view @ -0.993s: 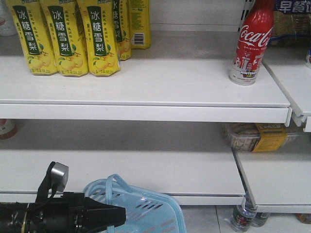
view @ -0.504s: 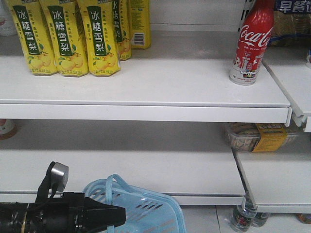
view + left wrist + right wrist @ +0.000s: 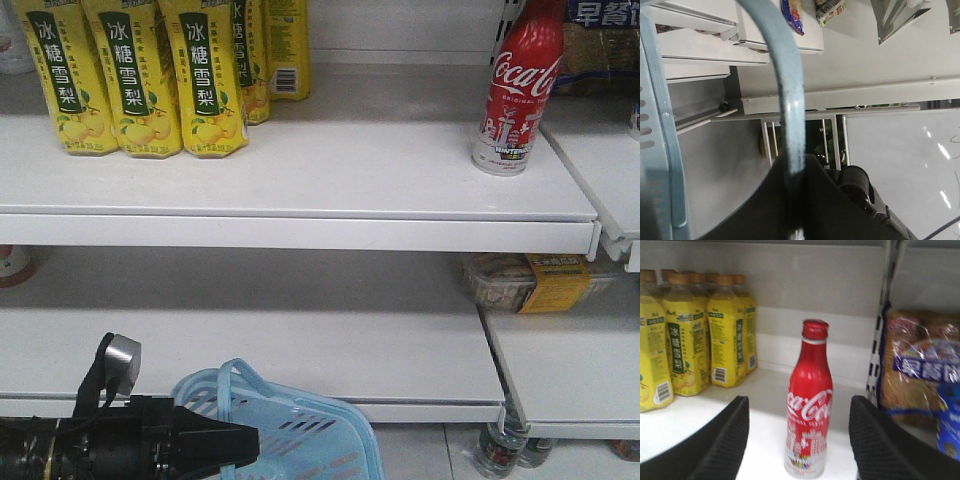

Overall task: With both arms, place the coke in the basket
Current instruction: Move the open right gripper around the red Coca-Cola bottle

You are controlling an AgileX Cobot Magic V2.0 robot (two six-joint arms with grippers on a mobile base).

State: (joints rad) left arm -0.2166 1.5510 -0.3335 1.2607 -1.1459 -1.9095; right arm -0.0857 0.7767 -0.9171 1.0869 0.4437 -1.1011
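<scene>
The white shelving [image 3: 300,190] shows two tiers in the front view. The basket [image 3: 310,435], quantity one, hangs tilted at the bottom of that view, in front of the lower tier's edge, with the left gripper [image 3: 245,440] at its near rim. The left wrist view shows the grip: the jaws are closed on a loop handle [image 3: 790,100] of the basket, which runs down into the black wedge. The right gripper [image 3: 800,410] appears only in the right wrist view, its two fingers [image 3: 725,440] spread wide and touching nothing. Yellow drink bottles [image 3: 130,80] stand at the left of the upper tier; at least five are visible. The coke [image 3: 518,90], quantity one, stands upright at the right end of the upper tier, well apart from the yellow bottles. In the right wrist view it is centred in the gap between the spread fingers, in contact with neither. A bagged snack [image 3: 920,365] sits to its right, past a shelf upright. One silver-grey cylinder [image 3: 122,362] is mounted above the left arm.
</scene>
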